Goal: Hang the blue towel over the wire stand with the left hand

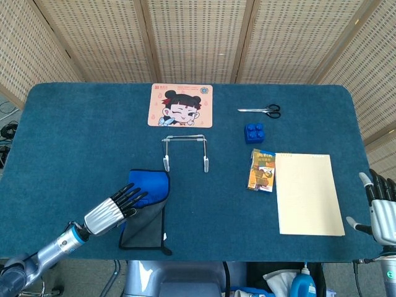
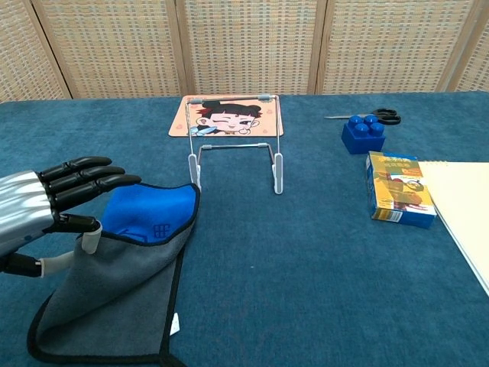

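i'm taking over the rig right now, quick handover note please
Left hand: over the left edge of the blue towel, fingers stretched out; thumb and index finger pinch that edge.
Right hand: open at the table's right edge, holding nothing.
Blue towel: left edge lifted by the left hand, the rest on the table, near left, partly folded, grey side showing.
Wire stand: upright behind the towel, bare.
Done: reach to the towel, grasp; lift begun.
Left: finish the lift, drape over the stand.

Hardly any open surface between the towel and the wire stand, nothing sits in that gap. The stand's two feet leave a bare lane under its top bar. Behind it lies a flat cartoon mat, no real obstacle. Off to the right, well apart, sit a blue block, scissors, a small box and a notepad.
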`<state>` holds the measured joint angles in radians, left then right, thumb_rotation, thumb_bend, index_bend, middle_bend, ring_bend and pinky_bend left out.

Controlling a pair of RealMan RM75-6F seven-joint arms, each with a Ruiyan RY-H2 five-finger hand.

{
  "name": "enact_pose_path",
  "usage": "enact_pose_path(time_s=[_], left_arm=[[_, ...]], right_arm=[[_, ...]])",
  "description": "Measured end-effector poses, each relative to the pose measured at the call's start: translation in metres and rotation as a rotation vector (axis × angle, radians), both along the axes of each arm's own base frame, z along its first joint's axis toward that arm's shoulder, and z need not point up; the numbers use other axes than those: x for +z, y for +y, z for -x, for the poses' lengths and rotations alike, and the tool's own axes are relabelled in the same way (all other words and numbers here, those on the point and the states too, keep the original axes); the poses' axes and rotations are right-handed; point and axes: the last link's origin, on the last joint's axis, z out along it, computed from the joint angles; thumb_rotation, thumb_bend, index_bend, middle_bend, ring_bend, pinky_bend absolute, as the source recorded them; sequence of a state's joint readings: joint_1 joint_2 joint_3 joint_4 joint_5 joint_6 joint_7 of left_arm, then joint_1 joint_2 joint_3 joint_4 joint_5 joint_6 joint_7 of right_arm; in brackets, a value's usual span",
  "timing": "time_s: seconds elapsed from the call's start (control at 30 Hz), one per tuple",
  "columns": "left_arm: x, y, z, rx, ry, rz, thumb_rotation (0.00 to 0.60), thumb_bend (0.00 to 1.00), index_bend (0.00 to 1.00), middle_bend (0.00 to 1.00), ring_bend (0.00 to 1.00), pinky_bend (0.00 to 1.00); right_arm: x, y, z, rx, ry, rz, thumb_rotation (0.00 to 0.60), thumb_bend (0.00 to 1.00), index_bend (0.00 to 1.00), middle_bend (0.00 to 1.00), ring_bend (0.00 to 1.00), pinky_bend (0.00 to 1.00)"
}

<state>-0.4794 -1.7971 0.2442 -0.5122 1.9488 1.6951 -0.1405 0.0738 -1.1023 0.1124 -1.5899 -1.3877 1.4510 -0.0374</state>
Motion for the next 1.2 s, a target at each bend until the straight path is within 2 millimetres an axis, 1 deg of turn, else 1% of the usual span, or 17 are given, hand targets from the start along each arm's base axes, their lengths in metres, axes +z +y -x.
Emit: enact_pose_path(time_s=[0.17, 0.33, 0.47, 0.63, 0.87, 1.03, 1.1, 1.13, 1.17, 1.2], left_arm=[[0.005, 0.000, -0.017, -0.195, 0.057, -0.093, 0.600, 0.41, 0.59, 0.00, 0.00, 0.03], [-0.001, -0.002, -0.031, -0.353, 0.115, -0.103, 0.600, 0.41, 0.56, 0.00, 0.00, 0.03], [-0.008, -0.007, -0.036, -0.423, 0.160, -0.080, 0.600, 0.39, 0.54, 0.00, 0.00, 0.03], [-0.010, -0.010, -0.038, -0.488, 0.198, -0.089, 0.600, 0.39, 0.54, 0.00, 0.00, 0.03], [-0.011, -0.013, -0.045, -0.577, 0.200, -0.115, 0.600, 0.39, 0.54, 0.00, 0.00, 0.02], [-0.015, -0.018, -0.052, -0.669, 0.213, -0.115, 0.600, 0.39, 0.52, 0.00, 0.00, 0.02], [-0.018, -0.020, -0.053, -0.694, 0.222, -0.116, 0.600, 0.39, 0.49, 0.00, 0.00, 0.01], [-0.019, -0.020, -0.054, -0.703, 0.228, -0.113, 0.600, 0.38, 0.41, 0.00, 0.00, 0.01], [-0.021, -0.021, -0.054, -0.707, 0.232, -0.110, 0.600, 0.36, 0.28, 0.00, 0.00, 0.01], [-0.022, -0.022, -0.054, -0.712, 0.237, -0.108, 0.600, 0.33, 0.18, 0.00, 0.00, 0.01]], right_arm=[[0.000, 0.000, 0.000, 0.003, -0.002, 0.000, 0.600, 0.00, 0.00, 0.00, 0.00, 0.00], [0.001, 0.001, 0.000, 0.001, -0.004, 0.001, 0.600, 0.00, 0.00, 0.00, 0.00, 0.00], [0.002, 0.001, 0.001, -0.003, -0.006, 0.001, 0.600, 0.00, 0.00, 0.00, 0.00, 0.00], [0.002, 0.001, 0.001, -0.003, -0.007, -0.002, 0.600, 0.00, 0.00, 0.00, 0.00, 0.00], [0.001, 0.001, 0.000, -0.004, -0.003, -0.005, 0.600, 0.00, 0.00, 0.00, 0.00, 0.00], [0.000, 0.001, 0.001, -0.008, 0.000, -0.007, 0.600, 0.00, 0.00, 0.00, 0.00, 0.00], [0.000, 0.001, 0.000, -0.008, 0.001, -0.007, 0.600, 0.00, 0.00, 0.00, 0.00, 0.00], [0.000, 0.001, 0.000, -0.008, 0.000, -0.007, 0.600, 0.00, 0.00, 0.00, 0.00, 0.00], [0.000, 0.001, 0.000, -0.008, 0.000, -0.007, 0.600, 0.00, 0.00, 0.00, 0.00, 0.00], [0.001, 0.001, 0.001, -0.009, -0.001, -0.007, 0.600, 0.00, 0.00, 0.00, 0.00, 0.00]])
